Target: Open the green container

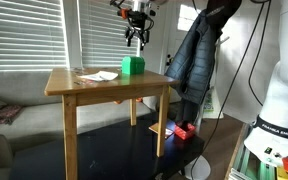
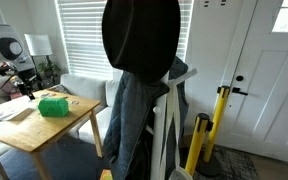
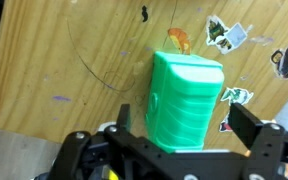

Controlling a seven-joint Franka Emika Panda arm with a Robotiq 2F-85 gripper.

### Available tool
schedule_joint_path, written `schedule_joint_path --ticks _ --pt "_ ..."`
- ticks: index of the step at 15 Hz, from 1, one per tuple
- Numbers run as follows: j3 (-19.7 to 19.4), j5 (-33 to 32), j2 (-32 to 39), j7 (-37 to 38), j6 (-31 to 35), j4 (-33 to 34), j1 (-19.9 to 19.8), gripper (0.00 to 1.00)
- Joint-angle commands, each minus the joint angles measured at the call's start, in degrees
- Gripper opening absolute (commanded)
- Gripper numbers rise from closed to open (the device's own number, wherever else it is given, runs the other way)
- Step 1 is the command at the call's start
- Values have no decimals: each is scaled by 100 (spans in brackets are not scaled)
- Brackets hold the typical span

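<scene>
Stickers (image 3: 222, 33) around green container (image 3: 184, 95) on table (image 3: 74, 50), clear only in wrist view

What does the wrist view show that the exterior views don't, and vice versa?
Only the wrist view: sticker details and pen marks on the tabletop, plus ridges on the side of the green container.

Only the exterior views: the whole table with its legs, white papers, a dark jacket hanging nearby, window blinds, a white door.

Both: the green container on the wooden table, with the open gripper above it, apparently not touching.
</scene>
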Motion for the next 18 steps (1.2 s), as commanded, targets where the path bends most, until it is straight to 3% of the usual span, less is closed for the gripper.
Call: schedule_joint_path --ticks 1,8,18 --pt "-292 147 500 153 -162 641 165 100" --pt "-569 165 1006 129 -200 1046 217 100" --pt "-629 143 1163 -348 -291 1020 225 100"
